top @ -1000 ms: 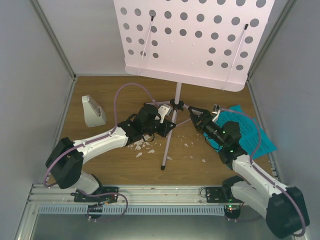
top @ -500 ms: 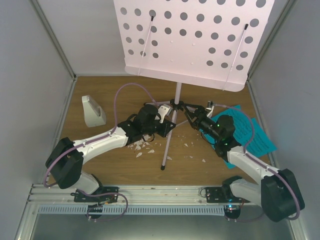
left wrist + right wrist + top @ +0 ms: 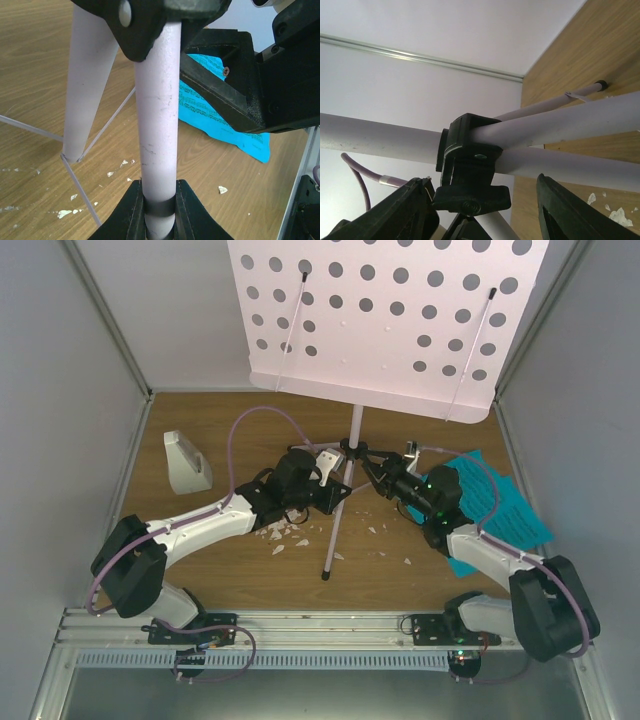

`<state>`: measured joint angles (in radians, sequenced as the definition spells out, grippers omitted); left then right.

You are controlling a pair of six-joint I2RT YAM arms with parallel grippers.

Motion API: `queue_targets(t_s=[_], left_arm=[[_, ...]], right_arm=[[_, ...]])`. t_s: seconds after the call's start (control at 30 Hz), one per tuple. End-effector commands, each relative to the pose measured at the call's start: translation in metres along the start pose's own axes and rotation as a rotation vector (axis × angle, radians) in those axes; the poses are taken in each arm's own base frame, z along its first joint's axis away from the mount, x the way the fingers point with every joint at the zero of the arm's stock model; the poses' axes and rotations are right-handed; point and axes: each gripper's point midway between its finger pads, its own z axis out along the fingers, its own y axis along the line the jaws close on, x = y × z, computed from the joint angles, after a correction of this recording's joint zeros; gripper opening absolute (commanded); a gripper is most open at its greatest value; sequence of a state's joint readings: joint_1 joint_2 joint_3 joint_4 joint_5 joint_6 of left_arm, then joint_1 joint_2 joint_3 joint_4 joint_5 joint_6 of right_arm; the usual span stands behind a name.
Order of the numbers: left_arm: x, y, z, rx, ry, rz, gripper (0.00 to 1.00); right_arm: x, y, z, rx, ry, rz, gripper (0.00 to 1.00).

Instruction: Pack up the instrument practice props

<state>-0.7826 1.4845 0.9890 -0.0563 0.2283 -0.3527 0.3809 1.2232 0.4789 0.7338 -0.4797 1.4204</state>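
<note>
The stand [image 3: 355, 425] rises mid-tabletop [image 3: 220, 430], light but top-heavy under its big plate [image 3: 390, 330], its thin tubes stiff and likely slick. The left gripper [image 3: 159, 212] is clamped on the pole [image 3: 157, 125]. The right gripper [image 3: 480, 215] gapes around the black collar [image 3: 470, 150], gripping nothing; that collar looks the sturdiest handhold, I'd say.

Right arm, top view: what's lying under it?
Cyan sheet music on the table, showing past the arm on its right side. The arm and its cable cover the sheets' left part, so the page count can't be told.
</note>
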Motion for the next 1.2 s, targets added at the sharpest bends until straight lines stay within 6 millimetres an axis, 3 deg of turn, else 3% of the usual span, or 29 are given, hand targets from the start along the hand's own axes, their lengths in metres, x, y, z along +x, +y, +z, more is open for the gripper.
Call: queue_targets(t_s=[0.0, 0.57, 0.93, 1.1, 1.17], left_arm=[[-0.010, 0.005, -0.009, -0.019, -0.043, 0.002, 0.00], [-0.008, 0.005, -0.008, -0.018, -0.041, -0.003, 0.00], [-0.009, 0.005, -0.009, -0.019, -0.043, -0.002, 0.00], [-0.010, 0.005, -0.010, -0.019, -0.047, 0.001, 0.00], [-0.011, 0.004, -0.010, -0.019, -0.047, 0.002, 0.00]], right_arm=[[-0.002, 0.023, 0.004, -0.067, 0.008, -0.036, 0.60], [-0.003, 0.029, 0.003, -0.069, -0.001, -0.115, 0.34], [-0.014, 0.009, 0.000, 0.128, -0.084, -0.552, 0.32], [-0.018, 0.008, -0.001, 0.201, -0.087, -0.870, 0.34], [-0.020, 0.009, -0.003, 0.220, -0.084, -0.944, 0.41]])
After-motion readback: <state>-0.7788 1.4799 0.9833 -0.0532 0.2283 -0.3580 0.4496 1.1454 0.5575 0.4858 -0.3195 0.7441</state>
